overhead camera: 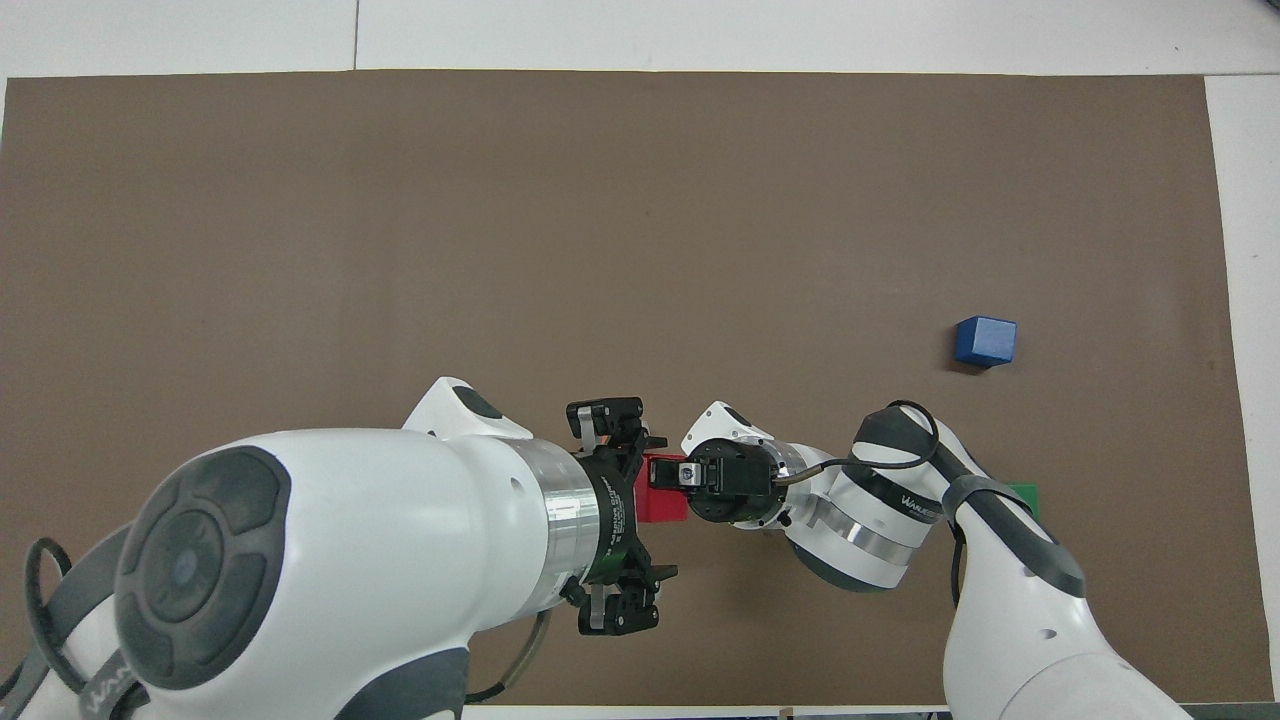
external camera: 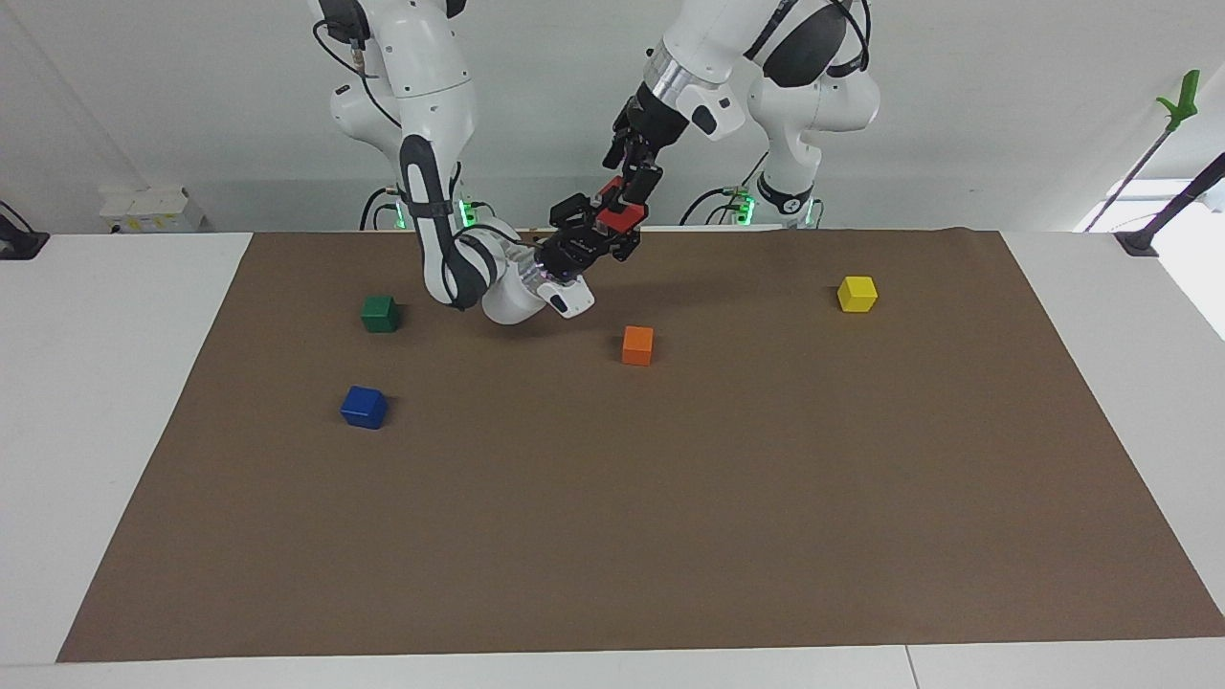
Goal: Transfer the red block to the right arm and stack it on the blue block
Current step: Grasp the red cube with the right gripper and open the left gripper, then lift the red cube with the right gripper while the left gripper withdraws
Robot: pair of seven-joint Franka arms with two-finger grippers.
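The red block [external camera: 613, 216] is up in the air over the mat, held in my right gripper [external camera: 601, 230], which is shut on it. In the overhead view the red block [overhead camera: 660, 492] sits at the right gripper [overhead camera: 682, 478]. My left gripper [external camera: 634, 185] is open just above the block, its fingers spread wide in the overhead view [overhead camera: 628, 512]. The blue block [external camera: 364, 407] lies on the mat toward the right arm's end; it also shows in the overhead view [overhead camera: 985, 341].
A green cube [external camera: 380, 313] lies nearer to the robots than the blue block. An orange cube [external camera: 637, 344] lies mid-mat, farther from the robots than the two grippers. A yellow cube [external camera: 857, 293] lies toward the left arm's end. The brown mat [external camera: 670, 526] covers the table.
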